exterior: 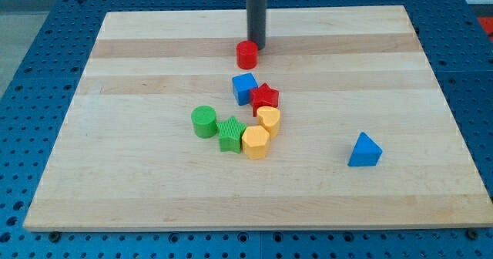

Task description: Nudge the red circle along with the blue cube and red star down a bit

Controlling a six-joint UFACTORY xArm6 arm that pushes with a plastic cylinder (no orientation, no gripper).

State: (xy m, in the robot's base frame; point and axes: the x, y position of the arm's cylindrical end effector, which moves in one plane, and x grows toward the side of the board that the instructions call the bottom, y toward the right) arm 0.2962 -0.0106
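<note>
While the rod stands at the frame's top centre, my tip touches the red circle's upper right edge, holding nothing.

On the wooden board, left to right: a green cylinder, a green star, then the blue cube just below the red circle with the red star touching its right; a yellow heart and yellow hexagon sit beneath, and a blue triangle lies well apart, lower right.
</note>
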